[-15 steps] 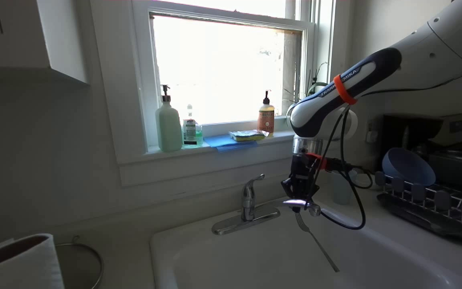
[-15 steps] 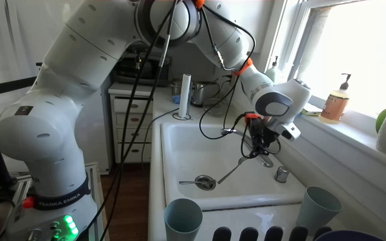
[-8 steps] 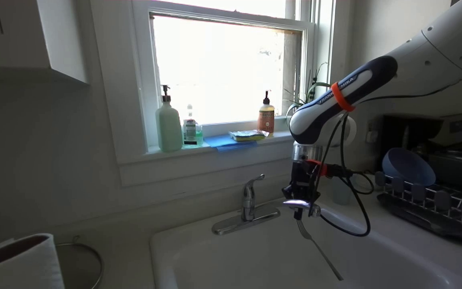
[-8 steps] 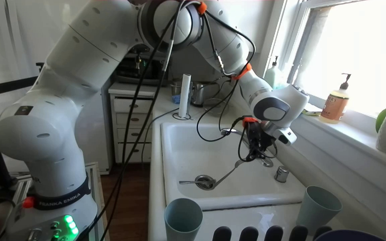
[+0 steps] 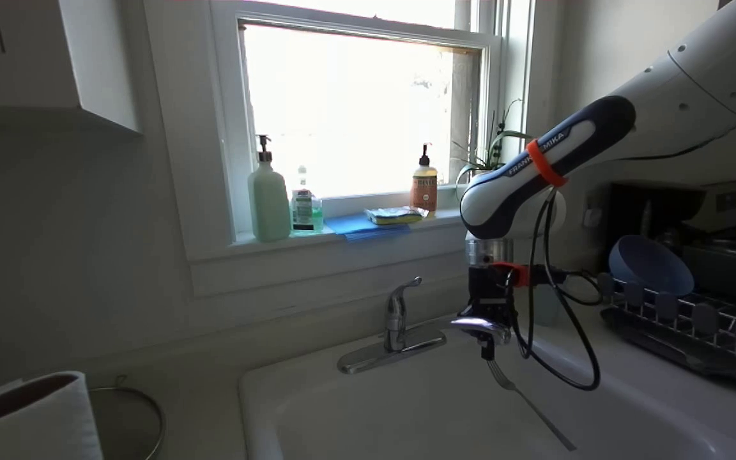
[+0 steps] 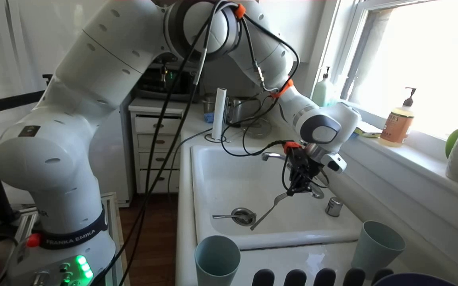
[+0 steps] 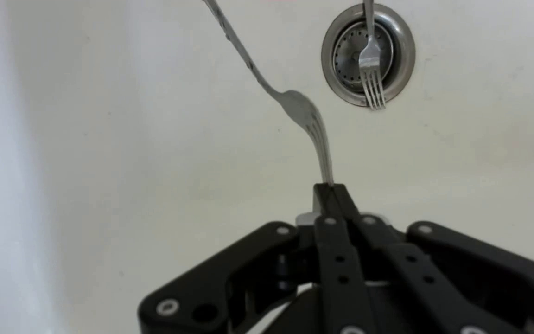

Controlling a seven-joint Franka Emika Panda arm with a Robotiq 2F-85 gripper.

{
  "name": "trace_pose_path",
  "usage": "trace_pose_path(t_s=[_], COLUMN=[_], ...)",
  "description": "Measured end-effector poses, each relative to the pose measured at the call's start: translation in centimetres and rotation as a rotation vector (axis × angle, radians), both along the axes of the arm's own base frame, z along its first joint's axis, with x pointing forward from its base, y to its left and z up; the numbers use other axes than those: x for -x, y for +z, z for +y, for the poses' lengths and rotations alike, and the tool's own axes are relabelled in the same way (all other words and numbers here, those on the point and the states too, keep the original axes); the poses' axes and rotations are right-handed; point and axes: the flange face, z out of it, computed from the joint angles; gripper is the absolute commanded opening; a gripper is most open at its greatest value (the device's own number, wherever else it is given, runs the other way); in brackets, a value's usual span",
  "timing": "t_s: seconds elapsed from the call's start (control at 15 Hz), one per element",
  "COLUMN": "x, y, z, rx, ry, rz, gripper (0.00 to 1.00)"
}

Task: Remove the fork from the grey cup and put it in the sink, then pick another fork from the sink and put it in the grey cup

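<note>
White and jointed, the robot arm (image 6: 111, 51) arches over the sink (image 6: 233, 178), its wrist turned downward in both exterior views, a pose I take to be for working above the basin. The chrome tap (image 5: 395, 322) stands near the gripper (image 7: 331, 188); I cannot judge the clearance. The gripper is closed, its 2 black fingers meeting at the tips on something slim.

Outside the basin stand 2 pale grey-green cups, a near cup (image 6: 217, 264) and a wall-side cup (image 6: 377, 250), probably parked there for a short carry. I cannot tell which the task means; no fork sticks up above either rim. The steel drain (image 7: 327, 55) comes next, and last 2 forks.

The held fork (image 7: 295, 104) is pinched by the ends of its tines, a hold that likely suits standing it handle down in a cup, or dropping it, though the long free handle could twist. Which leg of the swap this is, I cannot say. Its tines sit between the fingertips and its handle slants down and away from them; whether its end touches the basin is unclear. The drain fork (image 7: 370, 60) lies across the drain, apart from the gripper, tines toward the fingers in the wrist view.
</note>
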Motion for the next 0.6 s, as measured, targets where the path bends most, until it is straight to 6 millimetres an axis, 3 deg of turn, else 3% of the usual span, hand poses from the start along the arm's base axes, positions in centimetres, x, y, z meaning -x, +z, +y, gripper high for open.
trace_pose_path(t_s=[0.4, 0.6], x=[0.2, 0.1], y=[5.0, 9.4], z=[-2.1, -3.4], rx=[0.105, 0.147], ry=[0.064, 0.079], rz=[-0.041, -0.123], gripper=[0.00, 0.00])
